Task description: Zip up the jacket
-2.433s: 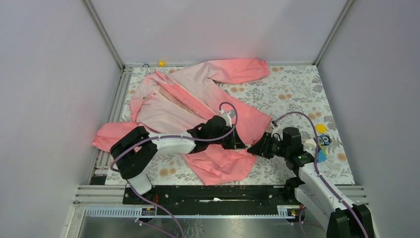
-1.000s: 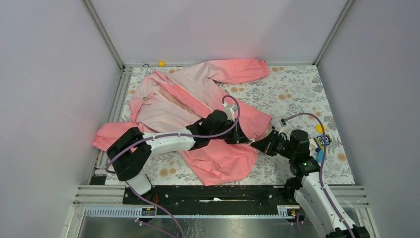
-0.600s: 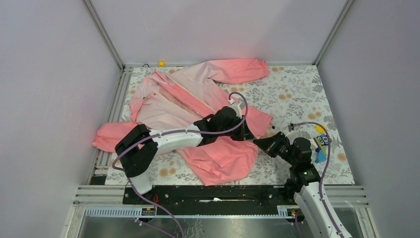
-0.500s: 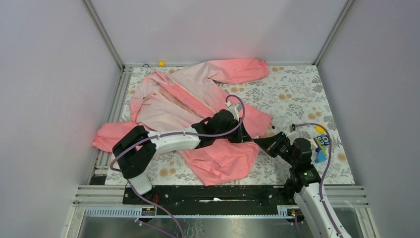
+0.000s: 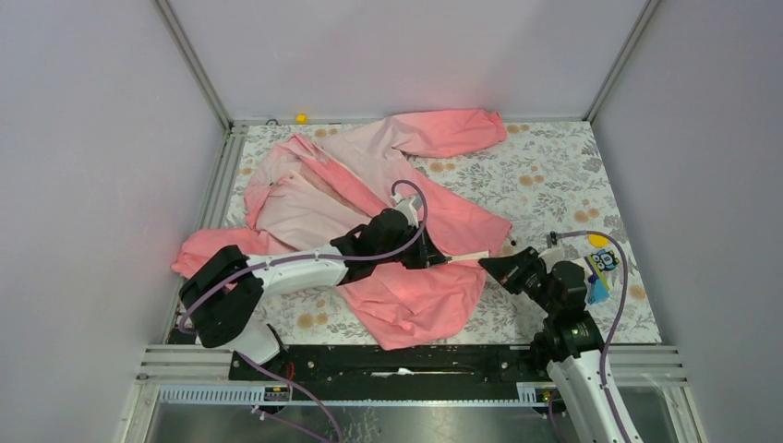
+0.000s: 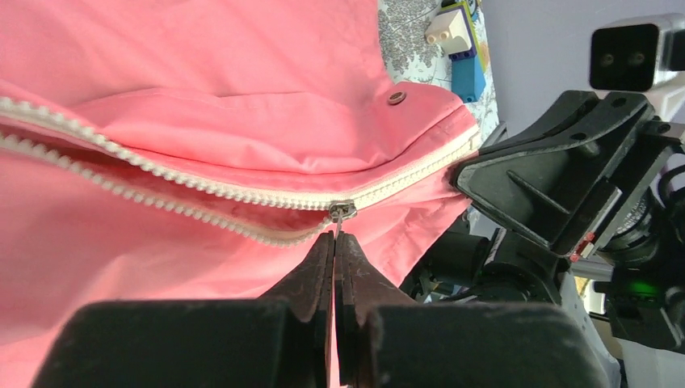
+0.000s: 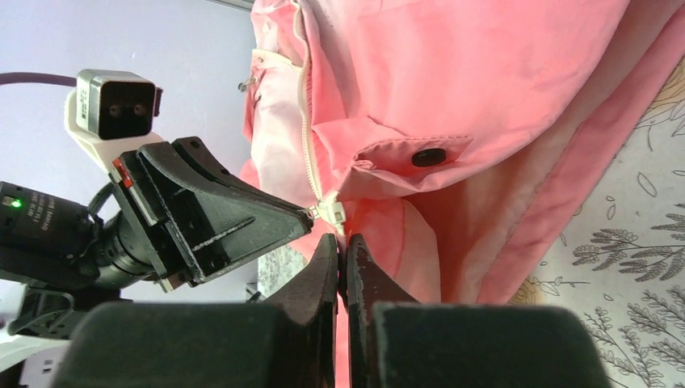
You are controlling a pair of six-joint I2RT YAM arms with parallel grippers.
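— Looking for the jacket (image 5: 369, 185): lying where?
— Spread over the flowered mat (image 5: 554, 166), pale collar toward the far left, coral hem toward the near right, between both arms.
— Checking the zip (image 6: 412, 176): done up at all?
— Partly. Meshed only from the hem end up to the pull (image 6: 340, 212); beyond that, gaping into two rows of teeth.
— Gripped by what, that pull?
— Pinched by the left gripper (image 6: 334, 236), fingers pressed together on the small tab.
— And the right gripper (image 7: 342, 240)?
— Squeezed tight too, clamped on the zip's bottom end at the hem corner. Facing the left one tip to tip, near it, with a short run of closed zip between.
— Anything else close by?
— Just beside the zip end, a dark snap (image 7: 428, 156) on the hem flap. Farther right on the mat, apart from the cloth, some toy blocks (image 5: 600, 268).
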